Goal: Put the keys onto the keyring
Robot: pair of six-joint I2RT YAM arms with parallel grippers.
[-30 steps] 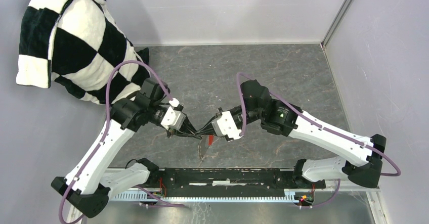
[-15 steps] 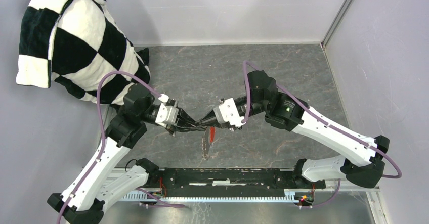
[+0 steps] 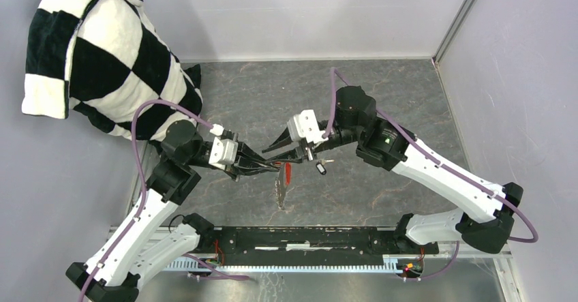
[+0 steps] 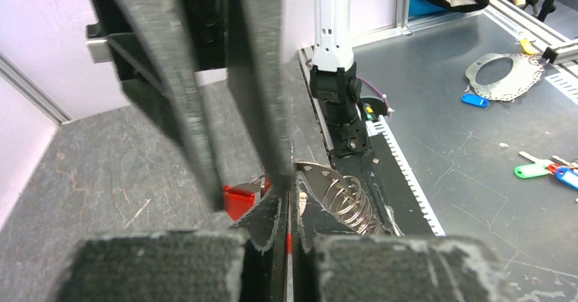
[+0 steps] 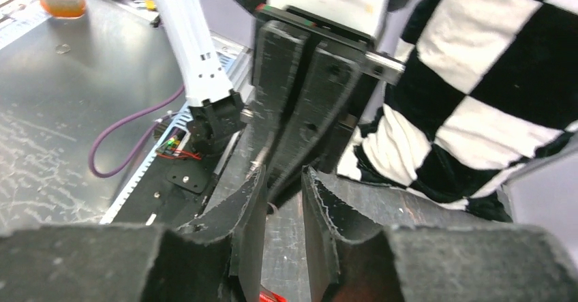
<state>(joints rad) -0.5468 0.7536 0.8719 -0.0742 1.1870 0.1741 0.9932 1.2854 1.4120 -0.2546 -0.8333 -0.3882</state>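
Observation:
My left gripper [image 3: 271, 166] is shut on the keyring, held above the table's middle. A thin silvery and red sliver shows between its jaws [image 4: 287, 193]. The red fob [image 3: 287, 173] hangs just under the fingertips, also seen in the left wrist view [image 4: 238, 201]. A silvery plate with a wire coil [image 3: 280, 191] dangles below it. My right gripper [image 3: 271, 150] faces the left one tip to tip, slightly farther back. Its jaws stand open with nothing between them [image 5: 285, 179]. One key with a black head [image 3: 320, 169] shows under the right wrist.
A black-and-white checkered cloth [image 3: 102, 56] is heaped at the back left, against the wall. Grey walls close the table at the back and right. The arms' black base rail [image 3: 307, 237] runs along the near edge.
My right gripper opened and drew up and back. The black-headed key now shows beneath it. My left arm lifted the fob a little.

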